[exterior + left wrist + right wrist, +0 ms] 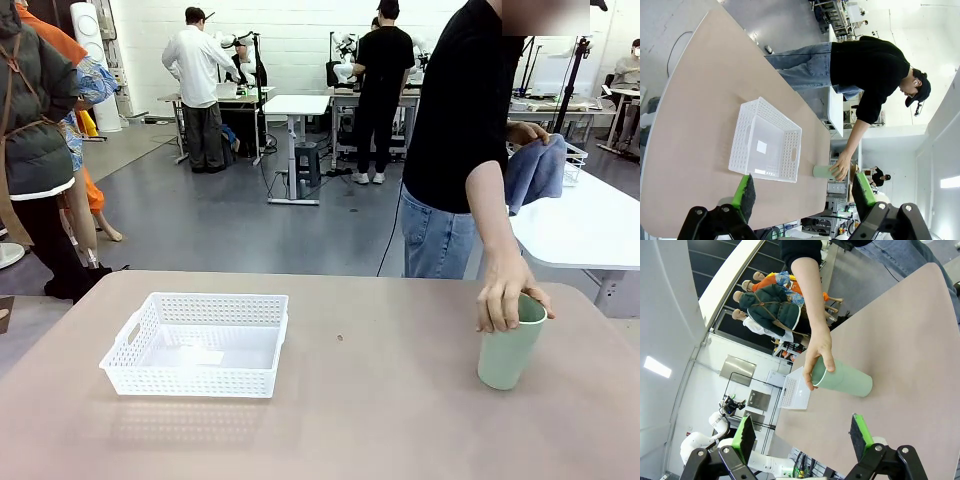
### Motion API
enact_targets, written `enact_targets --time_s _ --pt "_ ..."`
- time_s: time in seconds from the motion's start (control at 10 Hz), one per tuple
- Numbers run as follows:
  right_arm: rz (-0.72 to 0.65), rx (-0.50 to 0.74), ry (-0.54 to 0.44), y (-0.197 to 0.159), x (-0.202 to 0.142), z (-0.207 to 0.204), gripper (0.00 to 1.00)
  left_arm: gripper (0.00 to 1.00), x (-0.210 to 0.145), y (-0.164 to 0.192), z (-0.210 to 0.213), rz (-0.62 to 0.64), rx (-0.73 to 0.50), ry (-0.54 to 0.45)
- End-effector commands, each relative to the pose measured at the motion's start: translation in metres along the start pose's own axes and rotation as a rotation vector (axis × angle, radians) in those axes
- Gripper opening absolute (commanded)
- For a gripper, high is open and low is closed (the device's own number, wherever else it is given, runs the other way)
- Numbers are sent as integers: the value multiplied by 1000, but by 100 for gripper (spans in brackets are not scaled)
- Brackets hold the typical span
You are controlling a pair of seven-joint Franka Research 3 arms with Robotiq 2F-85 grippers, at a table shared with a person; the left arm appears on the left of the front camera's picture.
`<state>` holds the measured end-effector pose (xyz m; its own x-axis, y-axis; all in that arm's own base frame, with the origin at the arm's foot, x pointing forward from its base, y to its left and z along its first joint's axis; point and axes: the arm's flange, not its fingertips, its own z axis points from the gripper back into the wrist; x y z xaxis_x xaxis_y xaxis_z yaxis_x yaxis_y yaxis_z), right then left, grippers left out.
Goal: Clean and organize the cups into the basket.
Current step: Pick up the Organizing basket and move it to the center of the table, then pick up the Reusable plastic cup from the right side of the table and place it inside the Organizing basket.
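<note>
One mint green cup (510, 355) standing near the right end of the pinkish-tan table (380, 430). Person's hand (508, 295) draped over the rim, fingers curled down the side in a loose hold. Other hand (525, 132) up at the waist, bunched around a blue cloth (538, 172). White lattice basket (190, 382) well apart on the left, small pale label on its bare floor. Tabletop smooth and matte, one dark speck near the middle. Left gripper (802, 184) and right gripper (801, 424) both spread wide above the table, green pads holding nothing. Beyond: grey floor, white walls, white tables, people standing at far workbenches.
</note>
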<state>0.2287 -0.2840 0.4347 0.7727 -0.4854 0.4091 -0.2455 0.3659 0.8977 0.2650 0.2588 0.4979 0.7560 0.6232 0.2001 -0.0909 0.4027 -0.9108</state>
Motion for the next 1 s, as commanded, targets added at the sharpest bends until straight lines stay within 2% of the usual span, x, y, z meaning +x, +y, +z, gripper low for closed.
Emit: enact_targets --time_s 0.0,0.1,0.2,0.3,0.6,0.8,0.9 --pt "4 8 -3 4 0 1 100 100 0 0 3 -4 -13 7" --pt "0 0 0 0 0 0 100 100 0 0 3 -4 -13 7" --pt "113 92 125 -1 -3 -7 100 100 0 0 0 0 0 0" --pt "239 86 148 -1 -8 -20 100 100 0 -3 -11 -58 83 -1" --pt "616 146 313 -11 -29 -66 100 100 -7 -24 -60 -190 358 116" --pt "783 144 409 -32 -42 -96 100 100 -12 -55 -93 -243 491 181" --pt "802 134 471 -46 -47 -114 100 100 -15 -70 -116 -247 575 229"
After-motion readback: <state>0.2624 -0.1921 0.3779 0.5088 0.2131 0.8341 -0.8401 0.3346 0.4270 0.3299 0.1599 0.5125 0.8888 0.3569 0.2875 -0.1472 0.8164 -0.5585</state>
